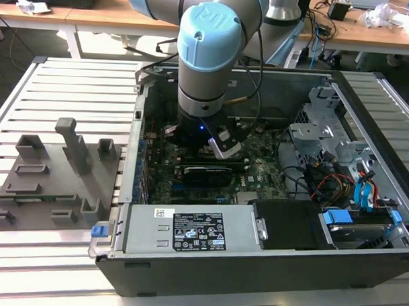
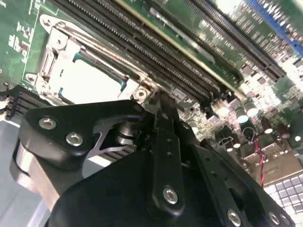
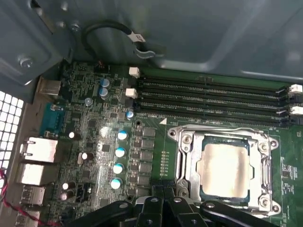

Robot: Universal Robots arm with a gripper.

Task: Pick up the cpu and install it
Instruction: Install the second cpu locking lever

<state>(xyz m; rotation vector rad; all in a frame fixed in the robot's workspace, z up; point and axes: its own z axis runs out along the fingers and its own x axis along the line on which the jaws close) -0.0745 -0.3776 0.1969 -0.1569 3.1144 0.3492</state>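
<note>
The cpu [image 3: 225, 170] lies flat in the motherboard socket, its silvery top plate ringed by the metal socket frame [image 3: 185, 156]. In the second wrist view the cpu [image 2: 83, 80] shows as a bright plate inside the same frame. My gripper [image 3: 163, 196] hovers just beside the socket's edge, a little above the board. Its black fingers [image 2: 156, 101] are pressed together and hold nothing. In the exterior view the arm [image 1: 208, 59] reaches straight down into the open computer case [image 1: 254, 262], over the board's middle.
Memory slots [image 3: 213, 101] run alongside the socket. A power supply [image 1: 188, 230] sits at the case's near side. A drive cage [image 1: 326, 130] and loose cables [image 1: 331, 181] are on the exterior view's right. A grey tray with blocks [image 1: 49, 181] lies on the slatted table at that view's left.
</note>
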